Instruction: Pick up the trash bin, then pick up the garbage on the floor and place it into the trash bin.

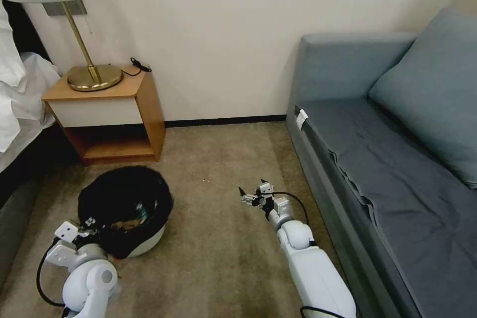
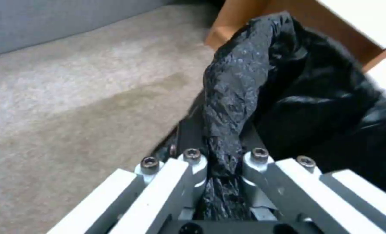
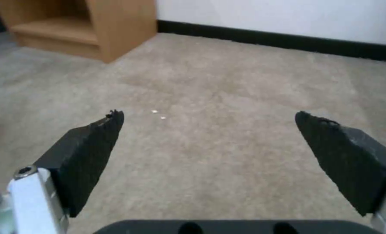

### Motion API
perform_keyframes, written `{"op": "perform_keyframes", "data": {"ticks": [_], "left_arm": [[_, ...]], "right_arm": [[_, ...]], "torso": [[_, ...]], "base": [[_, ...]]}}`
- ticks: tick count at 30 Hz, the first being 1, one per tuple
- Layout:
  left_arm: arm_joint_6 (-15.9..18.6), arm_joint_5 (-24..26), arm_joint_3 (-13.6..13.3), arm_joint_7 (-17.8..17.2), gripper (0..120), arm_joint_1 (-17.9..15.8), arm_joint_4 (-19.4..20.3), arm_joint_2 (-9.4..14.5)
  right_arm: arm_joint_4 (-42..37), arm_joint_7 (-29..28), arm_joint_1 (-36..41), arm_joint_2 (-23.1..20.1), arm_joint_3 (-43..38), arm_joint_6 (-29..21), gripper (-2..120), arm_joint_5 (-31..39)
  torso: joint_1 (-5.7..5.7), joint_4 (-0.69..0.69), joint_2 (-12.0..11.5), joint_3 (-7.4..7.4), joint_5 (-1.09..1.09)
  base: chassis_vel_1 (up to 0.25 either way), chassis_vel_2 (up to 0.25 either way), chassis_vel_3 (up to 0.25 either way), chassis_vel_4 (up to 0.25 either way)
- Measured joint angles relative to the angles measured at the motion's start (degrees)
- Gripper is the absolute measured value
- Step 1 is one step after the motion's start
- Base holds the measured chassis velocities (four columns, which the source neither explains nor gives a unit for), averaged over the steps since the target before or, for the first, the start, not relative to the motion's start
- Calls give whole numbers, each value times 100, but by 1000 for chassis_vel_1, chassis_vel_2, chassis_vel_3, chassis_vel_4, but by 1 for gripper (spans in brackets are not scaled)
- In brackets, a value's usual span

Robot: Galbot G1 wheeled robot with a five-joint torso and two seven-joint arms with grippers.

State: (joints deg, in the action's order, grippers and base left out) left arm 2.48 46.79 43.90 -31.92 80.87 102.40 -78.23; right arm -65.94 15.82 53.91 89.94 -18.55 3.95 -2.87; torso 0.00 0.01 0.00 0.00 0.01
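The trash bin [image 1: 149, 241] is a small white round bin on the carpet, its black bag [image 1: 121, 191] puffed over the rim. Inside it I make out a clear greenish piece of garbage [image 1: 142, 208] and something brown [image 1: 124, 224]. My left gripper [image 1: 92, 226] is at the bin's near rim. In the left wrist view it [image 2: 221, 152] is shut on a fold of the black bag [image 2: 231, 91] at the rim. My right gripper [image 1: 252, 195] hangs open over bare carpet to the right of the bin. Its dark pads [image 3: 93, 143] stand wide apart with nothing between them.
A wooden nightstand [image 1: 144, 104] with a brass lamp [image 1: 94, 77] stands just behind the bin. A bed edge [image 1: 20, 104] is at the left and a blue-grey sofa [image 1: 377, 159] runs along the right. Open carpet [image 1: 223, 159] lies between them, with two tiny white specks [image 3: 158, 114].
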Motion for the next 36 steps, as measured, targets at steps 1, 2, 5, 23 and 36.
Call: {"op": "perform_keyframes", "data": {"ticks": [1, 2, 5, 23, 36], "left_arm": [[-27, -1, -1, 15, 4, 0, -46, 4], [-27, -1, -1, 15, 4, 0, -46, 4], [-96, 45, 10, 38, 19, -2, -236, 26], [-71, -1568, 288, -38, 82, 397, 513, 123], [-1363, -3378, -69, 1213, 100, 609, 559, 1041]], "right_arm": [[-13, 25, 17, 9, -2, 14, 100, -30], [-13, 25, 17, 9, -2, 14, 100, -30], [-141, 150, 157, 89, -2, 103, 100, -145], [-417, -15, 402, 220, 15, 218, 100, -126], [-547, -722, 286, 220, 147, 280, 100, 576]], "torso": [[0, 1, 0, 0, 0], [0, 1, 0, 0, 0], [0, 1, 0, -1, 6], [0, -1, 0, 0, -2], [0, 0, 0, 0, -1]], "base": [[0, 0, 0, 0], [0, 0, 0, 0], [0, 0, 0, 0], [0, 0, 0, 0], [0, 0, 0, 0]]}}
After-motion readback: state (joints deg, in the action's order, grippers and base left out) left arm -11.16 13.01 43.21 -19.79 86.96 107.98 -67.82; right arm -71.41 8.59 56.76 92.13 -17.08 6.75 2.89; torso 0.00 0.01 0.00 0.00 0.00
